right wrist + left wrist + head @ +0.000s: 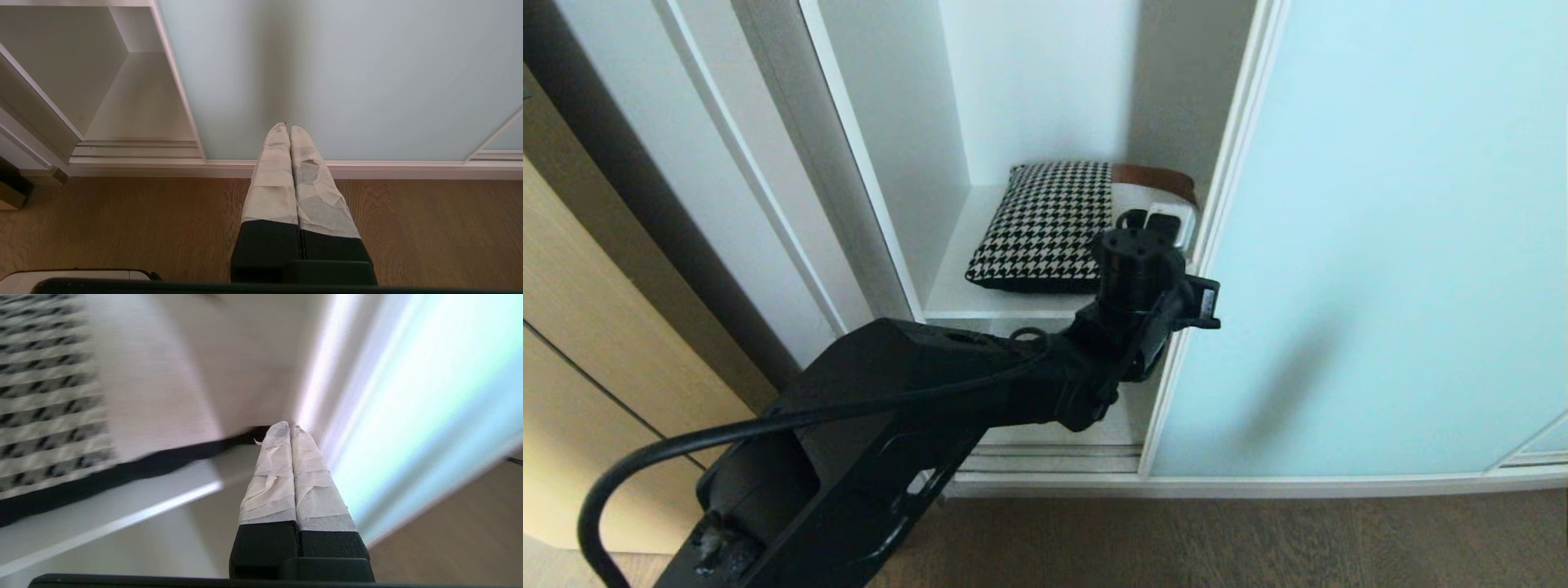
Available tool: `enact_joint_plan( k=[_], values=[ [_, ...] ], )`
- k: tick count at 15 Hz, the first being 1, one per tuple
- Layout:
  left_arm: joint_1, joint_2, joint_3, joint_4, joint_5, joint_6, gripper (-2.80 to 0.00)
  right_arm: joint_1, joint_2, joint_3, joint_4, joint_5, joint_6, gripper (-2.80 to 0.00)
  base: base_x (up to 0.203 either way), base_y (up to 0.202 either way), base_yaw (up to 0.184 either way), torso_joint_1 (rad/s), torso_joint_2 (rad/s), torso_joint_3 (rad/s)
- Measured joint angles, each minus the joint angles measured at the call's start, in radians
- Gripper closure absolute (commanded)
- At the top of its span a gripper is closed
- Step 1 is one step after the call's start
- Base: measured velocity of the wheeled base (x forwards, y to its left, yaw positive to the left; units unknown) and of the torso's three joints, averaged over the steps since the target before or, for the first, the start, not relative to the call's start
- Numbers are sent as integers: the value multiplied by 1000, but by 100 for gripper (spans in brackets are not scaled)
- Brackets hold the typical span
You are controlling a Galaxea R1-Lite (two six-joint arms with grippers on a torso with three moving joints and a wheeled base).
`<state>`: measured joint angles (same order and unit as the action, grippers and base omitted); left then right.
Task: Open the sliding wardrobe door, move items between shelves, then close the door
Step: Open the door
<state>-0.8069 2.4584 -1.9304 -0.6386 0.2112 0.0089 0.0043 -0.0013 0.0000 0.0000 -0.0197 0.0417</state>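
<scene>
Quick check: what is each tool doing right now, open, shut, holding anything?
Left tool: shut, holding nothing, tips at the sliding wardrobe door edge beside the cushion.
Right tool: shut, empty, parked low facing the door.

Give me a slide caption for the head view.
Left claw, shut, reaches into the wardrobe beside the sliding door's frame, by the houndstooth cushion on a white shelf.

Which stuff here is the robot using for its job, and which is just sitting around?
For the job:
sliding door
cushion
shelf
left gripper, shut, at the door's edge

Just there:
wood floor
light wood cabinet
right gripper, parked
</scene>
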Motion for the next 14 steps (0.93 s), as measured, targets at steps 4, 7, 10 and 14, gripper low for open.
enact_joint_plan(
  k=[4,7,10,14],
  values=[
    [-51,11,-1,-27,5,5,0,0,0,0,0,0,0,0,0,0,0,0,0,0],
    [-72,30,-1,-78,16,11,0,0,0,0,0,0,0,0,0,0,0,0,0,0],
    [-79,6,4,-90,44,11,0,0,0,0,0,0,0,0,0,0,0,0,0,0],
    [-83,-119,54,-83,59,-1,0,0,0,0,0,0,0,0,0,0,0,0,0,0]
  ],
)
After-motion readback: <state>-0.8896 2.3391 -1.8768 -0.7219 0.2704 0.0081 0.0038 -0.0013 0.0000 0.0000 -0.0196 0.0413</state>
